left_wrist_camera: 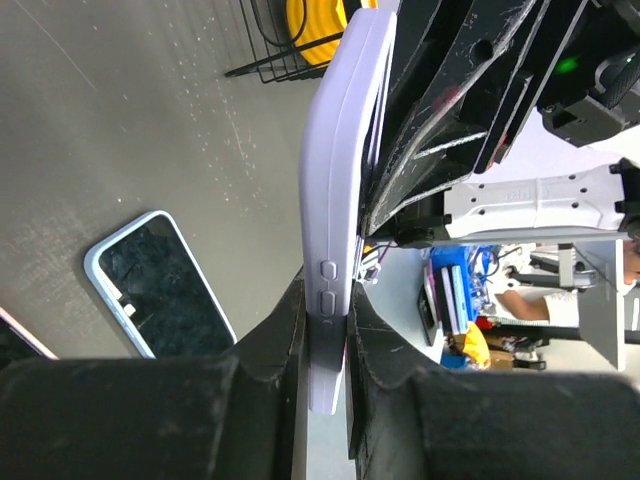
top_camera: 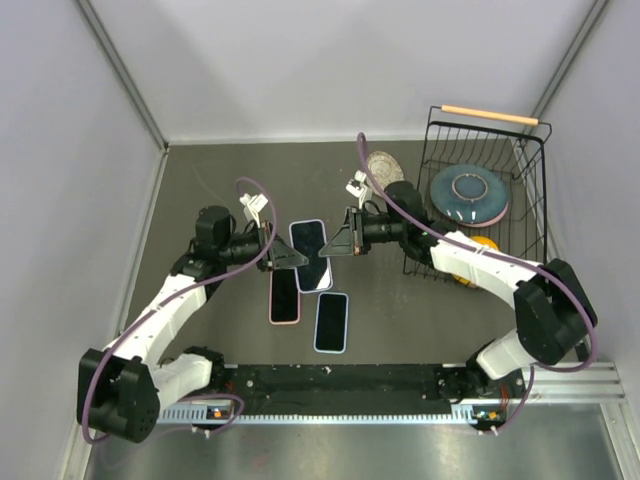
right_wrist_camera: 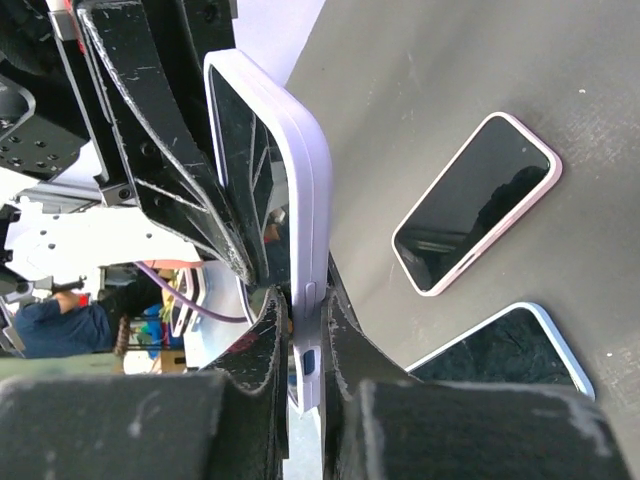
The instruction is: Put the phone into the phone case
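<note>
From here the job looks close to finished, though I can't call it done. The lavender phone case [right_wrist_camera: 308,180] is held up off the table [top_camera: 200,190], and in the right wrist view I can see the dark glass of the phone [right_wrist_camera: 268,185] sitting inside its raised rim, so I judge the phone is already in the case. I cannot tell whether every corner has snapped home, because both sets of fingers cover parts of the edge. The left gripper [left_wrist_camera: 328,300] has its jaws clamped on the case edge-on, right at the side buttons. The right gripper [right_wrist_camera: 303,300] has its jaws pinched on the opposite long edge, and the two grippers face each other with the case bridging them. What I think is left is a firm press to confirm seating, then setting it down. The case looks like soft matte plastic with rounded corners and a thick lip; the glass is glossy and reflects the fingers. Beyond the right jaws, lying flat on the table, are a pink-cased phone [right_wrist_camera: 475,205] and a blue-cased phone [right_wrist_camera: 510,350], both well apart from the grip. A wire dish rack [top_camera: 485,120] stands behind the right arm.
</note>
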Available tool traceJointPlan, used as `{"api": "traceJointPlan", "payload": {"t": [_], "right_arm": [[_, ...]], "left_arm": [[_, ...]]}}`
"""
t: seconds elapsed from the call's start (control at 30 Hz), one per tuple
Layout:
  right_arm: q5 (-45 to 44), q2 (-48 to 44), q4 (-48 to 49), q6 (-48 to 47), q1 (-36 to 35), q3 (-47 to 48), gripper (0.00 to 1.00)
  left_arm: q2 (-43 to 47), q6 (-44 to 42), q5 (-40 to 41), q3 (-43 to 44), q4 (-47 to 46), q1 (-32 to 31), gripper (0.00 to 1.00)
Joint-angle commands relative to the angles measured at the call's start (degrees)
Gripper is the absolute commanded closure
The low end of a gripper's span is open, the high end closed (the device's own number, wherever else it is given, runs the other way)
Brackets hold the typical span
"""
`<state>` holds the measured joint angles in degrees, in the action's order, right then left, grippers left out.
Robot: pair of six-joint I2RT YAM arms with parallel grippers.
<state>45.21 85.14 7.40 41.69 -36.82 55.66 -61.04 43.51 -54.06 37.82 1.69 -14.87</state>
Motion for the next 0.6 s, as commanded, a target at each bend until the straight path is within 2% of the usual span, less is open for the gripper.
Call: {"api": "traceJointPlan", "payload": {"t": [0.0, 0.17, 0.2, 0.27, 0.3, 0.37, 0.4, 0.47, 0.5, 0.57], "right_arm": [[0.7, -2.3, 7.7, 3.3, -0.6, 0.8, 1.0], [-2.9, -3.5, 1.5, 1.6, -0.7, 1.6, 0.98], [-5.2, -4.5, -1.0, -1.1, -0.6, 2.0, 0.8], [-7.4, -5.9, -6.8, -4.0, -0.7, 2.6, 0.6], [-9.1, -7.9, -7.3, -5.8, -0.7, 2.5, 0.43], [-10.1, -10.0, -10.7, -7.1, -0.6, 2.1, 0.31], [-11.1, -10.8, -11.6, -7.8, -0.7, 2.1, 0.17], [-11.9, -13.6, -13.5, -8.7, -0.5, 2.4, 0.06], [-12.7, -14.5, -14.8, -9.5, -0.6, 2.4, 0.01], [-13.8, -17.5, -15.8, -10.3, -0.6, 2.2, 0.01]], "left_arm": [[-1.2, -6.2, 7.4, 4.1, 9.4, 0.0, 1.0], [0.7, -5.7, 8.4, 4.2, 9.5, 0.0, 1.0], [0.8, -7.3, 9.0, 5.0, 12.1, 0.2, 1.0], [0.8, -10.7, 9.7, 7.2, 16.2, 0.7, 1.0], [0.7, -12.1, 9.9, 8.0, 18.3, 1.6, 1.0], [0.9, -16.7, 10.2, 10.1, 24.9, 2.7, 1.0], [1.2, -18.0, 11.2, 10.6, 27.2, 4.1, 1.0], [1.6, -22.0, 12.7, 11.7, 33.4, 5.6, 1.0], [2.0, -23.1, 16.3, 11.8, 35.5, 6.7, 1.0], [1.7, -26.4, 19.4, 11.7, 39.5, 7.7, 1.0]]}}
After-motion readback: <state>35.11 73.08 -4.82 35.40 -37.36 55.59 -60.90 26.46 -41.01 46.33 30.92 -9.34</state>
